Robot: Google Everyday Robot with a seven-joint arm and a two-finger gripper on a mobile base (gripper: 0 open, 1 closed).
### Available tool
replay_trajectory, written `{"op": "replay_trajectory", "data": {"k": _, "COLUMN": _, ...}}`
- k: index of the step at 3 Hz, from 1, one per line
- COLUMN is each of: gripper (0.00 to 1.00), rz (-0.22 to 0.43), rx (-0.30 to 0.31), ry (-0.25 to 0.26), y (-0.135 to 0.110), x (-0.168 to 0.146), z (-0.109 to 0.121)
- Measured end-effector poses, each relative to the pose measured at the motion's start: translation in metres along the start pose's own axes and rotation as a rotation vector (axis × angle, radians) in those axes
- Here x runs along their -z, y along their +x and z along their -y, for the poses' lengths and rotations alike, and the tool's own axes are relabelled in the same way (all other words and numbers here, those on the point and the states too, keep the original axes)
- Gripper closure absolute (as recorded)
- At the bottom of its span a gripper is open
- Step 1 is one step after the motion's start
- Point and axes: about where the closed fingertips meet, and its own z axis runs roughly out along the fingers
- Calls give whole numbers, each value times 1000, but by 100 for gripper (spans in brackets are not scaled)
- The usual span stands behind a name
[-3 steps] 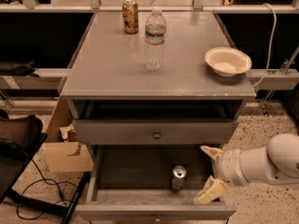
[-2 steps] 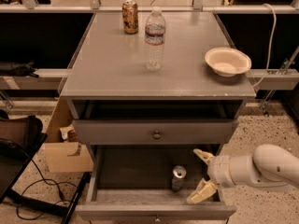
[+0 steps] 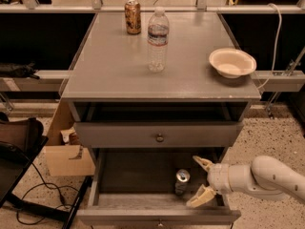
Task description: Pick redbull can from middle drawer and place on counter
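- I see the gripper point(image 3: 198, 180) low on the right, reaching into the open middle drawer point(image 3: 133, 175) from the right side.
- Its two pale fingers point(image 3: 202, 162) are spread wide, one toward the back of the drawer and one near the front panel; they grip nothing.
- The redbull can point(image 3: 181, 182) stands upright on the drawer floor, right of centre, with its shiny top facing up.
- The can sits just left of the spread fingertips. I see a narrow gap between them, so they are not touching.
- The arm point(image 3: 267, 178) comes in from the lower right edge, over the drawer's right wall.
- The top drawer point(image 3: 157, 134) above is shut, its small knob centred.
- On the counter point(image 3: 114, 70) I see a brown can point(image 3: 133, 17) at the back, a bottle point(image 3: 157, 39) upright just in front and to the right of it, and a bowl point(image 3: 232, 62) near the right edge.
- A cardboard box point(image 3: 66, 159) sits on the floor to the left of the cabinet.
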Motion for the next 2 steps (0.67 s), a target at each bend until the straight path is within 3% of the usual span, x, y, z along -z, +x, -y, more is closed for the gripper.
{"op": "replay_trajectory", "data": {"k": 2, "gripper": 0, "rz": -13, "rx": 23, "ry": 7, "y": 16, "x": -36, "z": 7}}
